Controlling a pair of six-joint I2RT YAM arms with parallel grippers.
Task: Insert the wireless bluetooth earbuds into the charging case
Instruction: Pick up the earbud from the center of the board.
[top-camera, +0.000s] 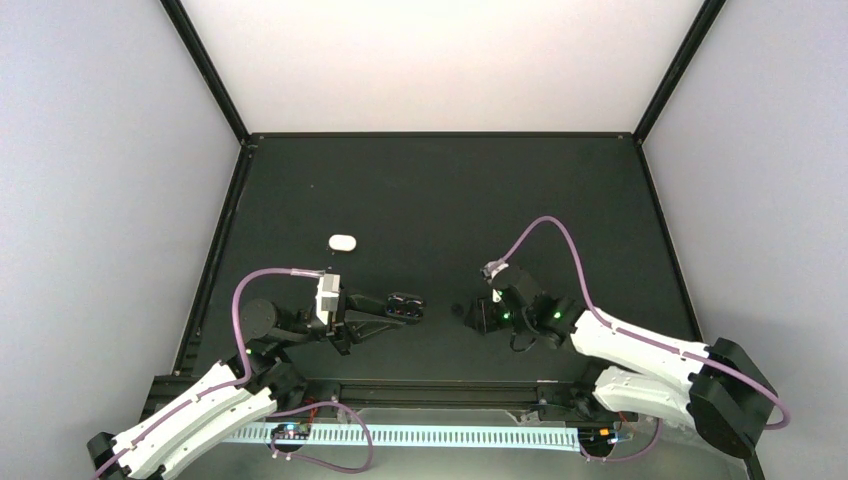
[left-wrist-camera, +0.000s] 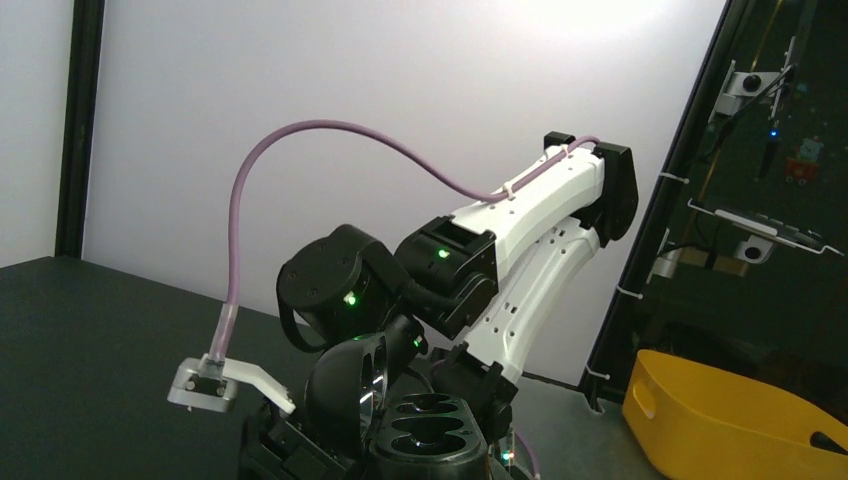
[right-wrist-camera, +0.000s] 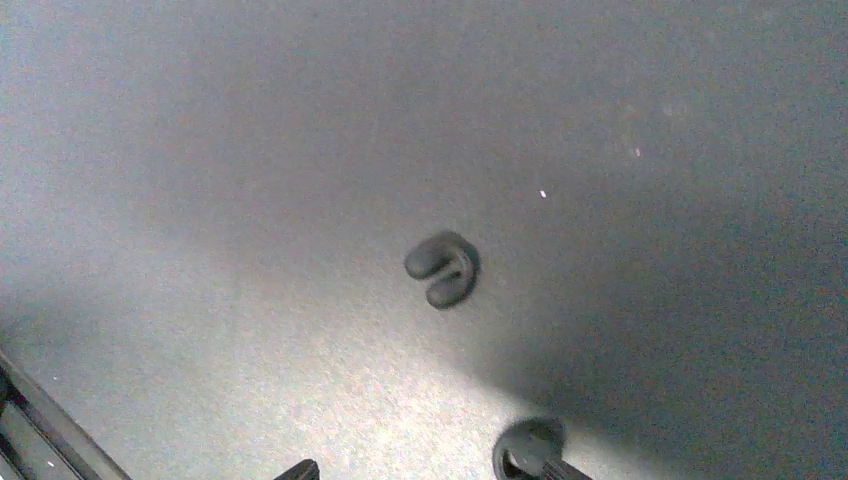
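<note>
My left gripper (top-camera: 393, 313) is shut on a black charging case (top-camera: 406, 306), holding it low over the mat. Its lid (left-wrist-camera: 345, 395) stands open, and both hollows of the case (left-wrist-camera: 432, 432) look empty. In the right wrist view a black earbud (right-wrist-camera: 443, 268) lies on the mat ahead of my right gripper (right-wrist-camera: 430, 472). A second black earbud (right-wrist-camera: 527, 446) sits right at the tip of the right-hand finger (right-wrist-camera: 562, 470). The jaws stand wide apart with bare mat between them. From above, the right gripper (top-camera: 478, 316) hovers just right of the case.
A closed white case (top-camera: 342, 242) lies behind the left gripper. A tiny white speck (top-camera: 313, 185) farther back is too small to identify. Black frame rails (top-camera: 215, 260) border the mat. A yellow bin (left-wrist-camera: 720, 410) stands off the table.
</note>
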